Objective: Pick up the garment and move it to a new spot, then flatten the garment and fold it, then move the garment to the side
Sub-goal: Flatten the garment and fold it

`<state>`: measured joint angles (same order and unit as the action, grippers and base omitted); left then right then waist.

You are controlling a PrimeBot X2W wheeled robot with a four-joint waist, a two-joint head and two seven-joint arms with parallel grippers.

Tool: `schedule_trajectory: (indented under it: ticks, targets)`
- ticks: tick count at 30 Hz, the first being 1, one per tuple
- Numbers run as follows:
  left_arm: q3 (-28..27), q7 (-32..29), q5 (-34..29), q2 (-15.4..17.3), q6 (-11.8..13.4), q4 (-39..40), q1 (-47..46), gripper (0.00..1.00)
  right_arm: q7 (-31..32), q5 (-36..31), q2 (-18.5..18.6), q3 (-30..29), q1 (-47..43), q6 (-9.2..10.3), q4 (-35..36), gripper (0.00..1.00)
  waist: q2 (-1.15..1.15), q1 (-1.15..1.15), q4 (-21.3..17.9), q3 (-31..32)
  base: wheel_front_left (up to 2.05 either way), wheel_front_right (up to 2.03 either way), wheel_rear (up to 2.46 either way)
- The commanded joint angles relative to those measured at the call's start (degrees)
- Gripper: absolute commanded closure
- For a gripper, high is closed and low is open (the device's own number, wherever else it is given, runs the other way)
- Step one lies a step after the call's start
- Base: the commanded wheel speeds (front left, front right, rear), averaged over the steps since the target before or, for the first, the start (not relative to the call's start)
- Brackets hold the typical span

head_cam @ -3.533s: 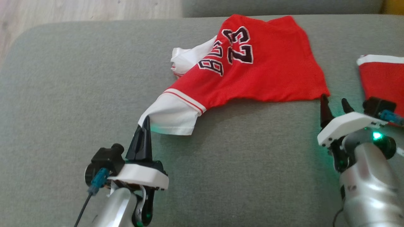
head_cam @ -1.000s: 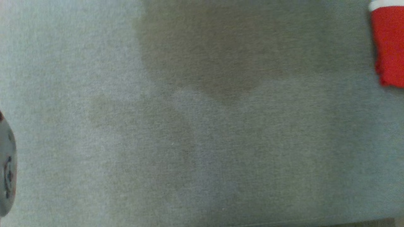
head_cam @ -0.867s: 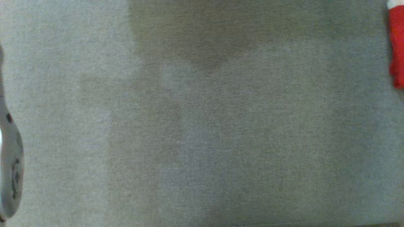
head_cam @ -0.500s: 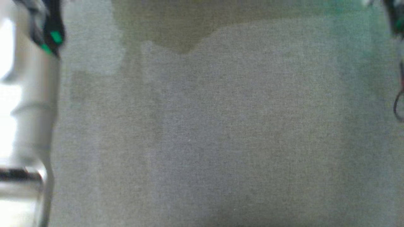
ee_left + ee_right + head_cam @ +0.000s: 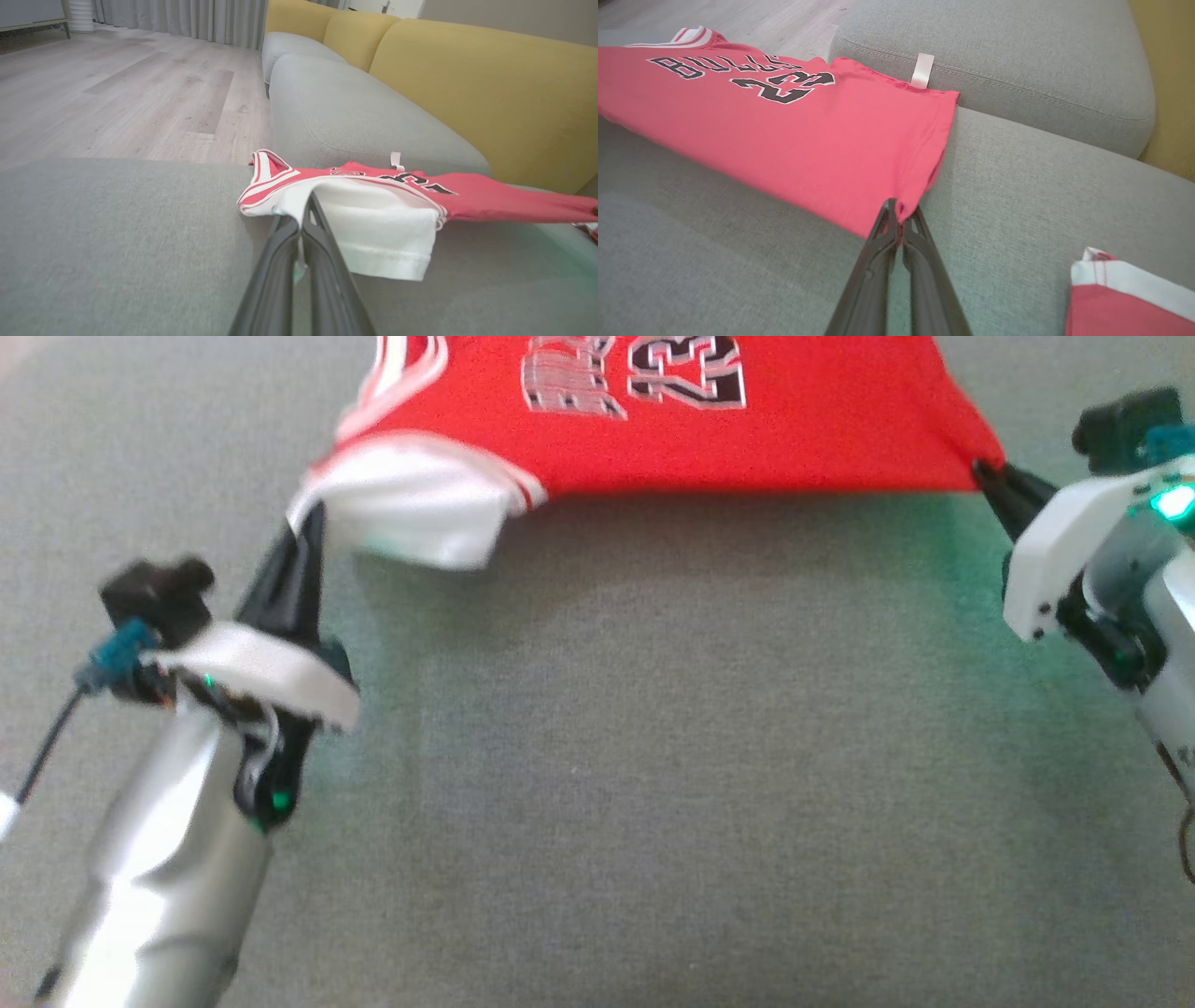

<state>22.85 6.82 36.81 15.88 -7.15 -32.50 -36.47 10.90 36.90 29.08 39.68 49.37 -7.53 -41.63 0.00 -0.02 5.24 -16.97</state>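
The red fabric garment (image 5: 747,448), a jersey lettered BULLS 23 in black and white, lies stretched across the upper part of the head view, over the flat grey upholstered seat cushion (image 5: 653,756). The left gripper (image 5: 311,515), at the left of that frame, has its two dark fingers pressed fully together on the edge of the white fabric sleeve (image 5: 411,513); the sleeve hangs in a loose fold just right of the fingertips. In the left wrist view the left gripper (image 5: 308,199) pinches the sleeve (image 5: 383,233) at frame centre, and the garment (image 5: 490,200) runs off toward the right edge. The right gripper (image 5: 982,469), at the upper right of the head view, is likewise closed tight, clamped on the red hem corner. The right wrist view confirms this: the right gripper (image 5: 896,206) grips the bunched corner at frame centre, and the garment (image 5: 784,140) spreads toward the upper left. A small white fabric tag (image 5: 922,70) stands at the far hem, against a second grey cushion (image 5: 1017,60). A separate red-and-white folded cloth (image 5: 1125,298) lies in the lower right corner, apart from the garment. A yellow backrest (image 5: 490,93) and pale wood floor (image 5: 117,93) occupy the upper left wrist view.
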Motion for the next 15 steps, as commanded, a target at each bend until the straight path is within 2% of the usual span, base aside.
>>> schedule_trajectory:
  ticks: [1, 8, 15]
  targets:
    - [-1.32, -0.76, 0.10, 3.53, -0.16, 3.17, 0.81, 1.00, 0.78, 1.27, 2.34, 0.90, -1.32, 0.04, 2.31, 1.00, 0.00, 0.02, -0.50, 2.77, 0.00, 0.00, 0.00]
    - [-0.08, -6.86, 1.81, 7.01, 1.33, 12.81, 11.76, 1.00, 2.74, 5.48, 4.52, 5.49, -5.66, 0.04, 6.40, 1.00, 0.00, 0.02, -2.08, 8.01, 0.00, 0.00, 0.00]
    - [0.17, -11.94, 3.56, 10.35, 4.99, 25.14, 22.62, 1.00, 6.09, 11.44, 7.19, 8.86, -11.85, 0.04, 11.17, 1.00, 0.00, 0.02, -2.66, 12.58, 0.00, 0.00, 0.00]
